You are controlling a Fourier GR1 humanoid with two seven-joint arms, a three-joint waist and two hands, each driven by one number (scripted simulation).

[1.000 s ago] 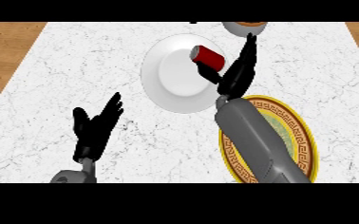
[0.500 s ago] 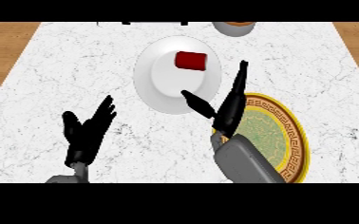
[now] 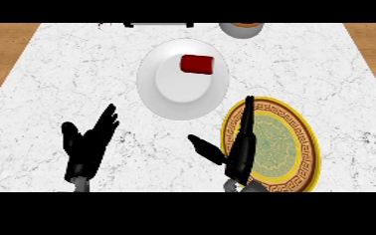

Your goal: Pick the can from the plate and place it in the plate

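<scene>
The white marble counter (image 3: 81,74) carries everything. The round plate with a gold patterned border and green centre (image 3: 305,144) lies under and to the right of the right hand (image 3: 238,152). The plain white round plate (image 3: 172,92) sits ahead of this hand and a little to its left.

The right hand is empty. Its fingers are straight and pressed together, pointing forward, and the thumb is spread out to the left. The left hand (image 3: 86,144) rests open on its own side, fingers up.

The short red can (image 3: 197,64) lies on its side on the far part of the white plate, well apart from the right fingertips.

I think the main risk is rolling. A lying can may turn away when a finger touches it first on one side, and it can leave the plate over the far rim. A second risk is the gold plate: the hand hangs over its left edge, so a low forward move may push it.
</scene>
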